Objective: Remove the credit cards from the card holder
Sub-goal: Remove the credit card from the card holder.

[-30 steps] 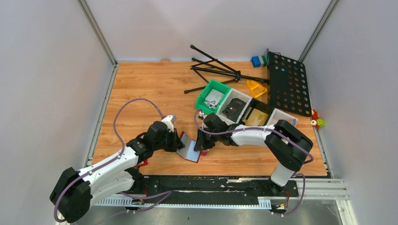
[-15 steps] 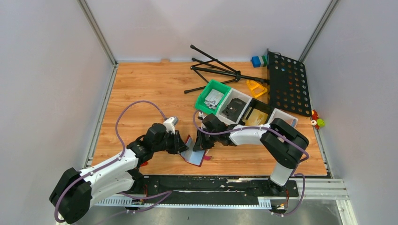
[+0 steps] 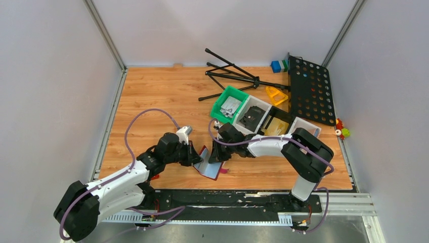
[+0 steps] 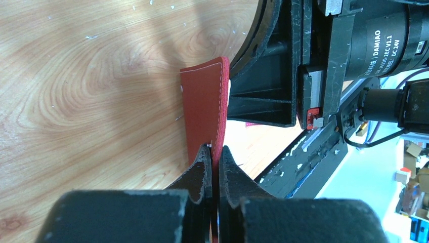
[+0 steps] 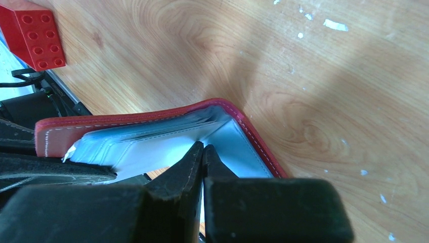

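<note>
The dark-red card holder lies open in a V on the wood table, between the two arms. My left gripper is shut on its left flap and holds that flap upright; in the left wrist view the jaws pinch the red leather edge. My right gripper is shut, with its tips against the grey inner lining near the fold. Thin card edges show in the grey pockets. No card shows between the right jaws.
A red studded brick lies near the holder. A green bin, white bins, a black folded stand, a yellow piece and a black perforated panel are at the back right.
The left gripper has moved a little toward the right arm and raised the left flap, so the holder is folded more steeply. Nothing has visibly moved in the last half second.
</note>
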